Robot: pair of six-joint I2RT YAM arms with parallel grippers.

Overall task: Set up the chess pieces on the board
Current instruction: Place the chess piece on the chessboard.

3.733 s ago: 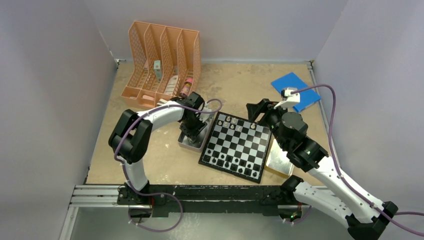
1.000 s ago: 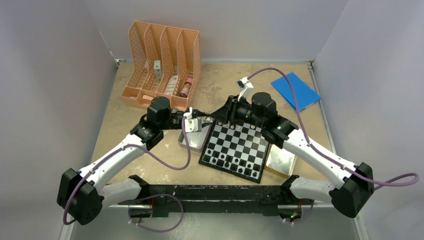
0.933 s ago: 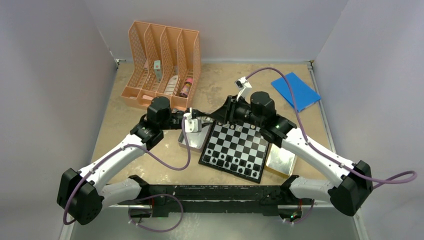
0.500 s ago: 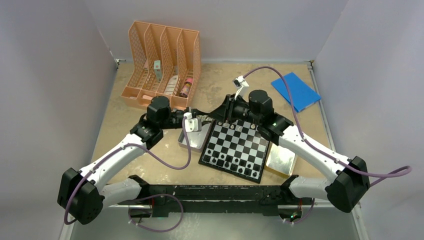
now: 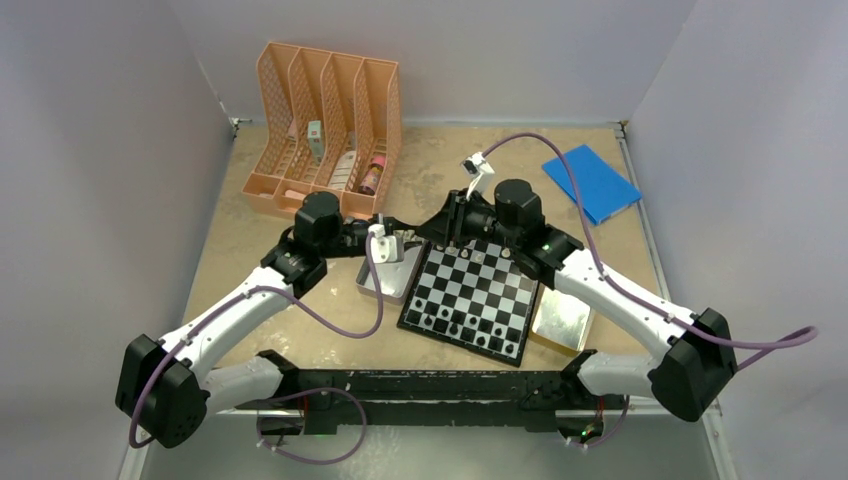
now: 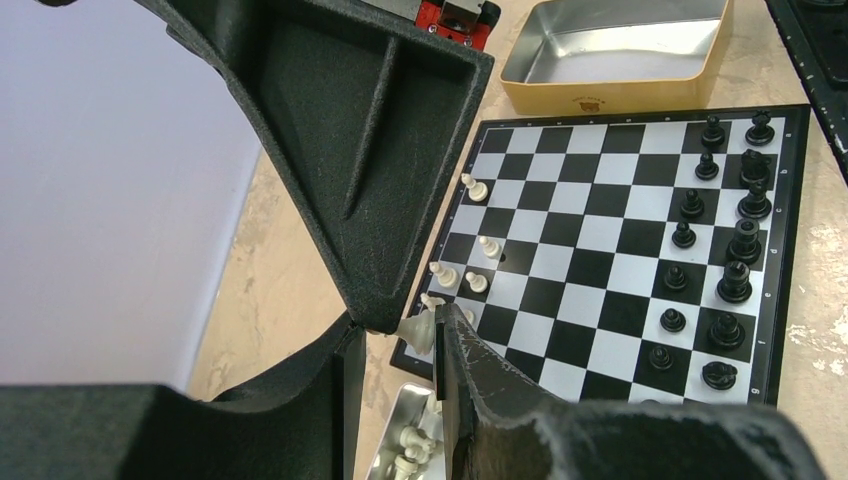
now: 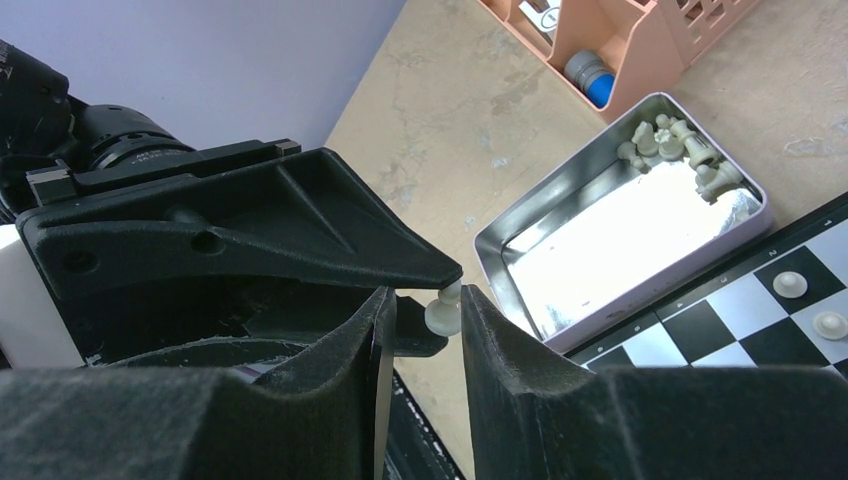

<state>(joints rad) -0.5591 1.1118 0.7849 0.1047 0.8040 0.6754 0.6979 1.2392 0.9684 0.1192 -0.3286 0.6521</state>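
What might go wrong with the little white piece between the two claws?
The white piece is tiny, and the left claw and right claw both crowd it, so it may slip and fall beside the board. If it falls, it might also knock over the standing white pieces below.

So the counter (image 5: 440, 160) is a scuffed tan slab, boxed in by pale lavender walls (image 5: 100, 150). Back left there's a peach file organizer (image 5: 325, 125) with four slots. It has a few bits in it: a pale green box (image 5: 315, 138) and a little bottle with a pink cap (image 5: 374, 172), plus something blue-capped that only the right wrist view shows (image 7: 590, 75). A flat blue pad (image 5: 592, 183) lies on its own at back right, well away from everything. There are two open metal tins: a silver one (image 5: 385, 285) just in front of the organizer and a gold one (image 5: 560, 322) over on the right. A black rail (image 5: 420, 385) runs along the near edge.
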